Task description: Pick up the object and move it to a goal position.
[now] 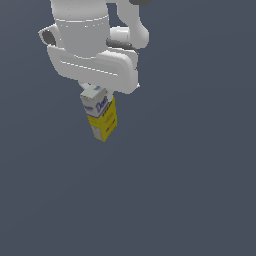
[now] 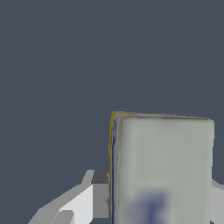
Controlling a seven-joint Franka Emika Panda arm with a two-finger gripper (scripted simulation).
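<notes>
Gripping the carton [image 1: 100, 114] by its upper end, the white gripper [image 1: 95, 91] holds it hanging toward six o'clock in the exterior view, long axis near vertical, slightly tilted. Only that view clearly shows its yellow lower half and blue lettering; the wrist view shows a grey-white face [image 2: 162, 168] between the fingers [image 2: 99, 194].

Your exterior view looks down from above, moderately near the arm. Your wrist view faces straight down, very close. Both share the carton [image 1: 100, 113] [image 2: 162, 168].
</notes>
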